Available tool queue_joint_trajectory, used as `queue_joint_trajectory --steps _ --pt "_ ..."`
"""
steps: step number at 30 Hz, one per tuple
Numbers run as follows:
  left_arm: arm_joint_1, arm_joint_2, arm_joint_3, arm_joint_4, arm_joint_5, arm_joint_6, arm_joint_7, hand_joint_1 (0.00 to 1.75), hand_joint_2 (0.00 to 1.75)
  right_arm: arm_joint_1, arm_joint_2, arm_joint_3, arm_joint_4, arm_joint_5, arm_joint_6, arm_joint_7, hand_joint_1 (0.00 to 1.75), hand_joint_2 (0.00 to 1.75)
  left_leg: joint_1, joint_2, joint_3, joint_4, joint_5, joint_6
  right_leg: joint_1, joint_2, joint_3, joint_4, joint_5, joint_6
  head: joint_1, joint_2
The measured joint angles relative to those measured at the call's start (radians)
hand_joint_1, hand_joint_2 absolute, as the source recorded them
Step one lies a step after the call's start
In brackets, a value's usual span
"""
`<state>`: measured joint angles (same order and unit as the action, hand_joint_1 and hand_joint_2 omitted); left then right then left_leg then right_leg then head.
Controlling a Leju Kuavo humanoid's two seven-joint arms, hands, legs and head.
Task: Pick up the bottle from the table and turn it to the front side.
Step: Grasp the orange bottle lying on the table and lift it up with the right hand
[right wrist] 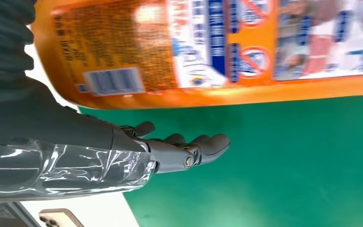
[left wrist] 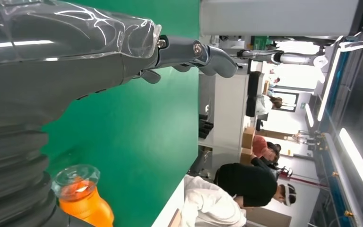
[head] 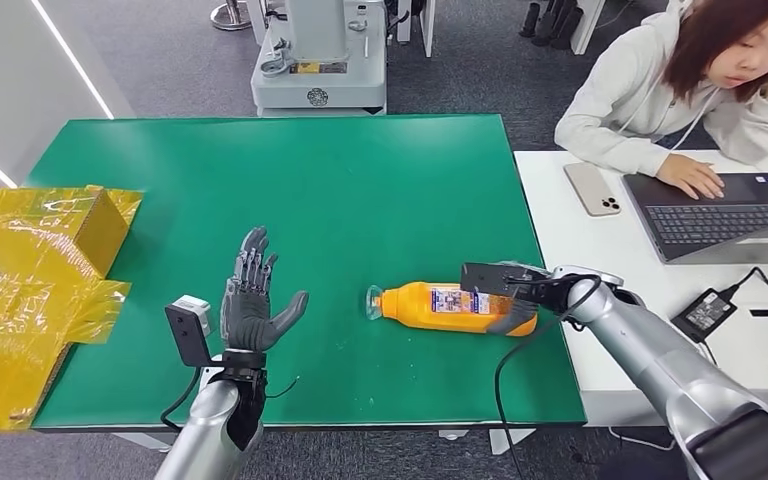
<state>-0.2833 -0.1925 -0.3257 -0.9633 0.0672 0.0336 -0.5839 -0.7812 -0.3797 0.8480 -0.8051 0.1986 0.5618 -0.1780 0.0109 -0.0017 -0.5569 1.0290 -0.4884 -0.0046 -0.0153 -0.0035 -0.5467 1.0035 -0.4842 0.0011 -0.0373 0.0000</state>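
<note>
While the bottle (head: 452, 307) lies sideways, its base sits right beside the right hand (head: 526, 300), fingers spread, not holding it.

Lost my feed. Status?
Left hand open, hovering. Right hand at bottle base, grip unclear. Bottle lying on green table. Nothing blocking.

Glossy orange plastic bottle (head: 450, 307) with printed label; matt green table (head: 360, 190); crinkled yellow film (head: 30, 290).

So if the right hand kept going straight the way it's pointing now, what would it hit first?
Probably the orange bottle: the right hand already sits at its base end, fingers open alongside it; whether they touch is unclear.
</note>
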Motion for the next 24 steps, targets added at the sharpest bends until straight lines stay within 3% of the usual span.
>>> queue_joint_trajectory --steps 11,13,16,19,20,22,24 --pt "-0.003 0.015 -0.019 0.022 0.045 0.004 -0.017 0.00 1.75 -0.038 -0.083 0.144 -0.057 -0.052 -0.059 0.037 0.02 1.75 0.000 0.000 -0.001 0.000 0.000 0.000 0.000 0.000 -0.001 0.000 0.000 0.000 0.000 0.000" --pt "-0.003 0.015 -0.022 0.025 0.046 0.004 -0.017 0.00 1.75 -0.037 -0.091 0.163 -0.064 -0.053 -0.066 0.037 0.35 1.75 0.000 0.001 -0.001 0.000 0.000 0.000 0.000 0.001 -0.001 0.000 0.000 0.000 0.000 0.000" --pt "-0.003 0.015 -0.027 0.028 0.048 0.004 -0.017 0.00 1.75 -0.037 -0.099 0.183 -0.070 -0.057 -0.077 0.036 0.58 1.75 0.000 0.001 -0.001 0.000 0.000 0.000 0.000 0.001 -0.002 0.000 0.000 0.000 0.000 0.000" --pt "-0.003 0.015 -0.035 0.032 0.048 0.004 -0.014 0.00 1.75 -0.032 -0.104 0.195 -0.072 -0.066 -0.101 0.032 1.45 1.75 0.000 0.001 -0.001 0.000 0.000 0.000 0.000 0.001 -0.002 0.000 0.000 0.000 0.000 0.000" --pt "-0.003 0.015 -0.037 0.033 0.048 0.004 -0.013 0.00 1.75 -0.027 -0.107 0.198 -0.074 -0.068 -0.112 0.029 1.67 1.75 0.000 0.001 -0.001 0.000 0.000 0.000 0.000 0.001 -0.002 0.000 0.000 0.000 0.000 0.000" --pt "-0.001 0.015 -0.039 0.034 0.047 0.006 -0.008 0.00 1.75 -0.013 -0.117 0.202 -0.079 -0.073 -0.136 0.022 1.54 1.75 0.000 0.000 -0.001 0.000 0.000 0.000 0.000 0.000 -0.002 0.000 0.000 0.000 0.000 0.000" --pt "0.001 0.015 -0.039 0.034 0.046 0.007 -0.005 0.00 1.75 0.004 -0.132 0.203 -0.090 -0.077 -0.160 0.014 1.30 1.75 0.000 0.000 -0.001 0.000 0.000 0.000 0.000 0.000 -0.001 0.000 0.000 0.000 0.000 0.000"
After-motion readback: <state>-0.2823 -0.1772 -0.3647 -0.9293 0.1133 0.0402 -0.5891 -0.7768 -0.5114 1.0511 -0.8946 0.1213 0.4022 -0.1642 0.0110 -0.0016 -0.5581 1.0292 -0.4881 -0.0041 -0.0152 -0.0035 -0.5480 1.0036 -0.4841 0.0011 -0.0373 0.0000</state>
